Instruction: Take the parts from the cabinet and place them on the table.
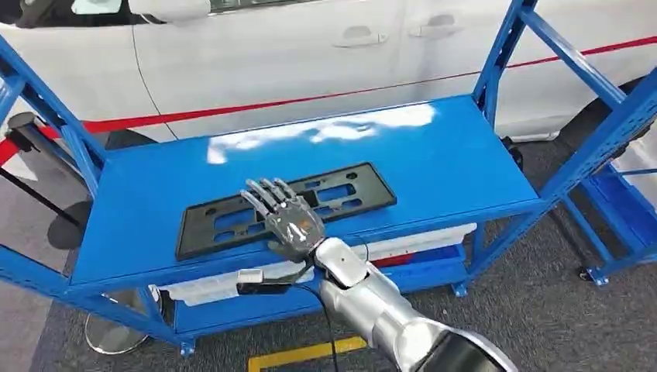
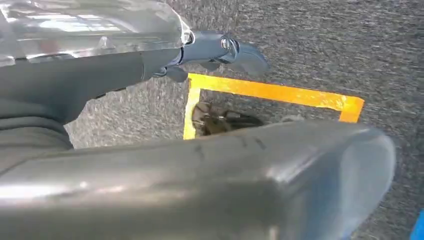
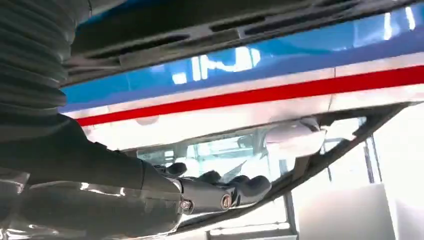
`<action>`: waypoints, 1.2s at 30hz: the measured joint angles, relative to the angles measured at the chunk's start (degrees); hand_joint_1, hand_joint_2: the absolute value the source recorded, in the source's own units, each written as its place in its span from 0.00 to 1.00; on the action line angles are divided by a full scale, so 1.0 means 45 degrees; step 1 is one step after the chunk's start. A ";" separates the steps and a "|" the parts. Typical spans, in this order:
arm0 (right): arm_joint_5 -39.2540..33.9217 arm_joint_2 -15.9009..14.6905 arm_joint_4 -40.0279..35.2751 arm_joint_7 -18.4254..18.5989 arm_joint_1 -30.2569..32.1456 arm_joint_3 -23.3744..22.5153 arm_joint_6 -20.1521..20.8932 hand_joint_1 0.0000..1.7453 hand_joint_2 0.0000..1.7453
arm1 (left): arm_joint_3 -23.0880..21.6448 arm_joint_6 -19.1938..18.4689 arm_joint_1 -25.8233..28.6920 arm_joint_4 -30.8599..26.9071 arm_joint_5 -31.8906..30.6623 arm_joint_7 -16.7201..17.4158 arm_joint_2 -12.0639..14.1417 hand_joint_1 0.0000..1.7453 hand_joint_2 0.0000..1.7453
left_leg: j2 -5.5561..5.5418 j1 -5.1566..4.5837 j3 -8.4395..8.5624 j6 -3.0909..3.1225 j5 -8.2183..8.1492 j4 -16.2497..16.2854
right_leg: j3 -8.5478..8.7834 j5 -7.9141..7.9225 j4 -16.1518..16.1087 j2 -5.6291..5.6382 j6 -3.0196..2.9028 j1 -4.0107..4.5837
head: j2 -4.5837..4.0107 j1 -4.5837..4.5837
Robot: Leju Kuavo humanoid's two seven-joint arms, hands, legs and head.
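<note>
Head view, centre frame: my right hand (image 1: pixel 285 221) hovers over or rests on the black part (image 1: pixel 287 206), a flat, rectangular plastic frame with slotted cut-outs, lying lengthwise on the glossy blue metal bench (image 1: pixel 434 155). The fingers are spread and extended across the part's middle; I cannot tell whether they press it or merely sit above it, and nothing appears pinched. I judge the task well along: the part lies on the bench top, so what is left is at most letting go and drawing the arm back.

Right wrist view: the same part (image 3: pixel 200 30) appears as a dark slotted band at the upper frame, apart from the fingers (image 3: pixel 240 187).

Left wrist view: my left hand (image 2: pixel 220 50) hangs over coarse grey carpet (image 2: pixel 325 45) and yellow floor tape (image 2: pixel 270 91), fingers loosely extended, holding nothing.

Upper frame, head view: a white car (image 1: pixel 310 54) with a red stripe.
</note>
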 joint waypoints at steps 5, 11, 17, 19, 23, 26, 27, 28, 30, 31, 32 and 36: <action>-0.1096 0.0044 0.0950 -0.0174 -0.0930 0.0407 -0.0005 0.00 1.00 | 0.0014 0.0034 0.0078 0.0000 0.0087 -0.0077 -0.0024 0.00 0.00 | -0.0001 -0.0097 0.0471 0.0306 0.1333 -0.1231 | 0.0029 -0.0052 0.0069 0.0064 -0.0074 0.0199 | 0.0000 -0.0005; -0.1456 0.0097 0.1737 -0.0155 -0.1828 0.0650 0.0238 0.00 1.00 | 0.0058 0.0044 0.0060 0.0010 0.0092 -0.0292 -0.0049 0.00 0.00 | -0.0031 -0.0267 0.1230 0.0654 0.1666 -0.2905 | 0.0001 -0.0039 0.0046 0.0037 0.0215 0.0229 | 0.0000 -0.0005; -0.1617 0.0087 0.2379 -0.0121 -0.2149 0.0961 0.0224 0.00 1.00 | 0.0092 0.0073 0.0095 0.0010 0.0136 -0.0447 -0.0151 0.00 0.00 | 0.0030 -0.0086 0.1330 0.0788 0.1752 -0.3092 | -0.1817 -0.1855 0.3830 0.0030 0.0649 0.0021 | 0.0000 0.0005; -0.1500 0.0053 0.2437 0.0332 -0.1795 0.1117 -0.0103 0.00 1.00 | 0.0087 -0.0132 0.0132 0.0010 0.0043 -0.0452 -0.0151 0.00 0.00 | 0.0007 -0.0076 0.1346 0.0749 0.1725 -0.3062 | -0.1537 -0.1104 0.3104 0.0024 0.0719 -0.0098 | 0.0000 0.0005; -0.0946 -0.0136 0.2116 0.1381 -0.1227 0.1326 -0.0340 0.00 1.00 | 0.0053 -0.0681 0.0097 0.0010 -0.0205 -0.0437 -0.0082 0.00 0.00 | -0.0009 -0.0148 0.1302 0.0529 0.1573 -0.2861 | -0.0109 -0.0006 0.0074 -0.0007 0.0552 -0.0062 | 0.0000 0.0005; -0.0563 -0.0500 0.1588 0.1885 -0.0709 0.1355 -0.0131 0.00 1.00 | -0.0112 -0.0874 0.0098 0.0010 -0.0364 -0.0374 0.0000 0.00 0.00 | -0.0012 -0.0100 0.1330 0.0326 0.1598 -0.2949 | -0.0127 -0.0005 0.0089 0.0014 0.0338 -0.0003 | 0.0000 0.0005; -0.0456 -0.0578 0.1409 0.1972 -0.0615 0.1355 -0.0069 0.00 1.00 | -0.0131 -0.0899 0.0094 0.0010 -0.0384 -0.0365 0.0078 0.00 0.00 | 0.0000 -0.0076 0.1265 0.0247 0.1494 -0.2878 | -0.0073 0.0072 -0.0023 0.0009 0.0220 -0.0107 | 0.0000 0.0000; -0.0334 -0.0632 0.1252 0.2099 -0.0555 0.1355 0.0010 0.00 1.00 | -0.0151 -0.0933 0.0091 0.0010 -0.0428 -0.0364 0.0083 0.00 0.00 | 0.0013 -0.0058 0.1190 0.0183 0.1262 -0.2571 | -0.0059 0.0076 -0.0041 0.0018 0.0176 -0.0110 | 0.0000 0.0005; -0.0081 -0.0748 0.0946 0.2254 -0.0363 0.1321 0.0141 0.00 1.00 | -0.0268 -0.0952 0.0054 0.0015 -0.0540 -0.0277 0.0092 0.00 0.00 | 0.0012 -0.0020 0.0359 0.0073 0.0295 -0.0750 | -0.0052 0.0052 -0.0038 0.0008 0.0085 -0.0101 | 0.0000 0.0000; 0.0053 -0.0855 0.0796 0.2298 -0.0208 0.1249 0.0199 0.00 1.00 | -0.0345 -0.0967 0.0048 0.0015 -0.0588 -0.0209 0.0117 0.00 0.00 | 0.0013 -0.0019 -0.0132 0.0033 -0.0103 0.0261 | -0.0052 0.0044 -0.0030 -0.0004 0.0073 -0.0082 | 0.0000 0.0000; 0.0146 -0.0946 0.0622 0.2298 -0.0051 0.1166 0.0204 0.00 1.00 | -0.0413 -0.0972 0.0047 0.0015 -0.0631 -0.0151 0.0121 0.00 0.00 | 0.0014 -0.0017 -0.0494 0.0006 -0.0269 0.0975 | -0.0050 0.0038 -0.0024 -0.0017 0.0068 -0.0072 | 0.0000 0.0000; 0.0292 -0.1083 0.0208 0.2303 0.0178 0.0995 0.0243 0.00 1.00 | -0.0491 -0.0976 0.0031 0.0015 -0.0636 0.0005 0.0194 0.00 0.00 | 0.0018 -0.0016 0.0793 0.0114 0.1503 -0.1747 | 0.0093 -0.0050 0.0022 0.0067 0.0152 -0.0073 | 0.0000 0.0000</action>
